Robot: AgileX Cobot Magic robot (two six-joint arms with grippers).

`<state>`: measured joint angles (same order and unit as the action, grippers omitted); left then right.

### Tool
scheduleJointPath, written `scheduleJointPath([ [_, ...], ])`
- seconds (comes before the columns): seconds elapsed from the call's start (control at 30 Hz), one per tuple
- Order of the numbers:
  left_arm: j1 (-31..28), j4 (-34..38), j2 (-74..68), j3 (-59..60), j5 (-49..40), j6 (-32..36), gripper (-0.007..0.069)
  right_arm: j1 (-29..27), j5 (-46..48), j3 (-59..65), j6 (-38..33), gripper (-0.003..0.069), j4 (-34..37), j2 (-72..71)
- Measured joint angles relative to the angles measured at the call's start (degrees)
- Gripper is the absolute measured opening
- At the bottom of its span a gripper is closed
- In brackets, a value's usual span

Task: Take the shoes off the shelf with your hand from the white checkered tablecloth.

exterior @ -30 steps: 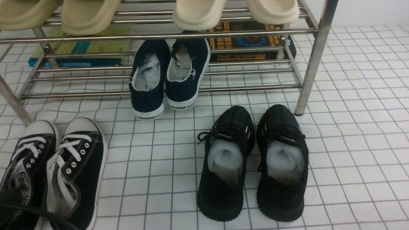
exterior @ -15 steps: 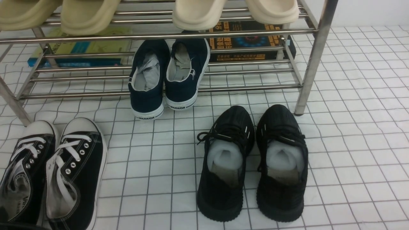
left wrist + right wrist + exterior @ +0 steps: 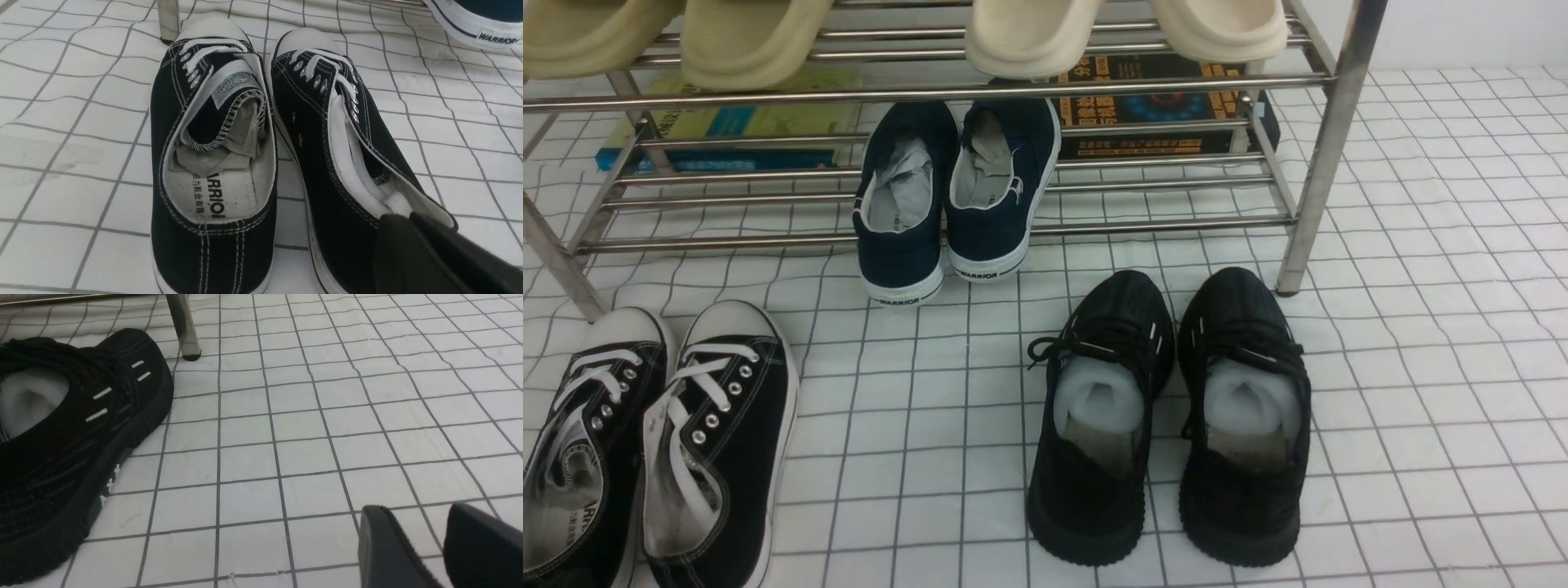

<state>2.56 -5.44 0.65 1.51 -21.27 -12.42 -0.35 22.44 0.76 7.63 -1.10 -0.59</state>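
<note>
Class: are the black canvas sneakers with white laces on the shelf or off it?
Off. The sneakers stand on the tablecloth, in front of the shelf.

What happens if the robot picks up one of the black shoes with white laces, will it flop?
Probably a little. The black canvas shoes have soft sides and a folded-down tongue, so the top may sag. The white rubber sole looks stiffer and should keep its shape. The loose white laces would likely dangle. Paper stuffing inside one may help it hold.
</note>
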Motion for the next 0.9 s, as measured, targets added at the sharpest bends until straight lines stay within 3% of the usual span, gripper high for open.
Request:
scheduleJointPath([
  [0.9,0.0,-0.2,0.1,0.0,-0.1,-0.2,0.0073,0.0,0.0,0.0,0.0,0.0239,0.0,0.0],
])
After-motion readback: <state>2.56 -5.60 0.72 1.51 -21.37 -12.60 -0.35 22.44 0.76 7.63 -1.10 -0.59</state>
